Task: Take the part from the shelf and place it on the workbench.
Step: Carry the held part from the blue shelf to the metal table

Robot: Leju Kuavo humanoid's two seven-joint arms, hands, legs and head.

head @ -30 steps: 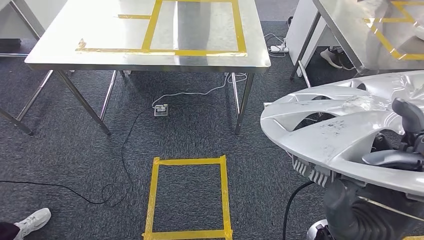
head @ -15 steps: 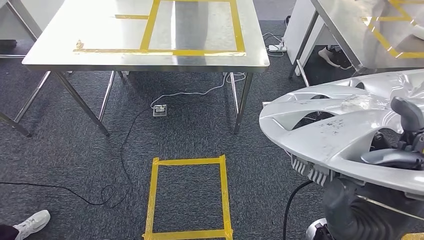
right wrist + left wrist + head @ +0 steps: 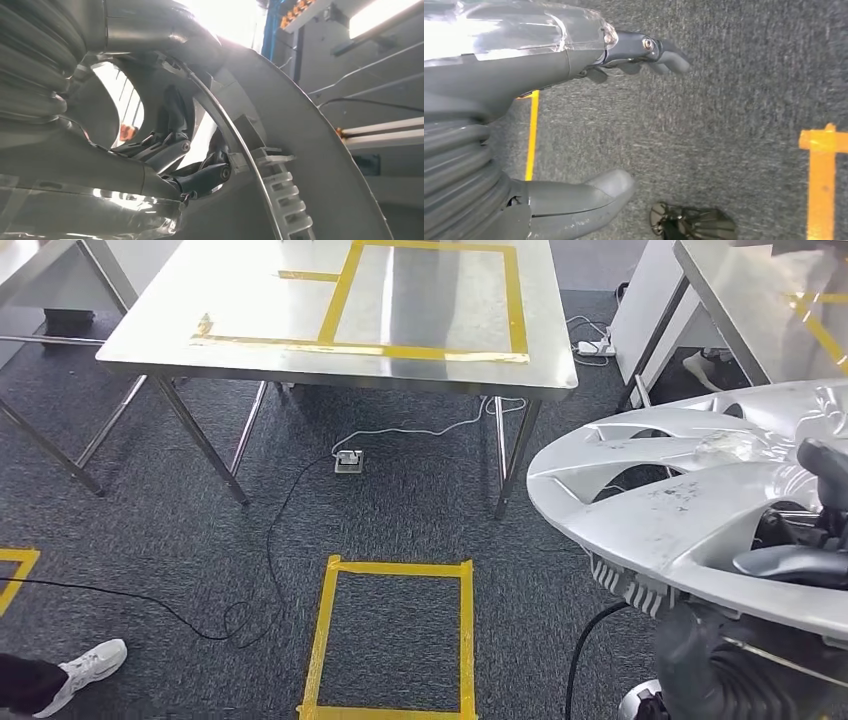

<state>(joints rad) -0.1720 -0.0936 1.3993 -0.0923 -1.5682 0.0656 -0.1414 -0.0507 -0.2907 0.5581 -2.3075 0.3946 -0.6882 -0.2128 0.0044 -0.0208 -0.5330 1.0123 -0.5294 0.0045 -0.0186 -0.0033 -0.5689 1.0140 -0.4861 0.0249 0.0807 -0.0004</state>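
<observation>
A silver wheel cover is held by the right hand, its fingers hooked through a spoke opening, above the carpet to the right of the table. The left hand is held open over the carpet, grasping nothing.

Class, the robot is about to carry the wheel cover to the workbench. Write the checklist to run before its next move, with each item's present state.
1. Right hand grips wheel cover: ok.
2. Grip firm enough for walking: cannot tell.
3. Left hand free: ok.
4. Workbench top bare inside the tape: ok.
5. Floor path free: not ok, a cable and a socket lie on the carpet.
6. Person's shoe away from the path: ok.
</observation>
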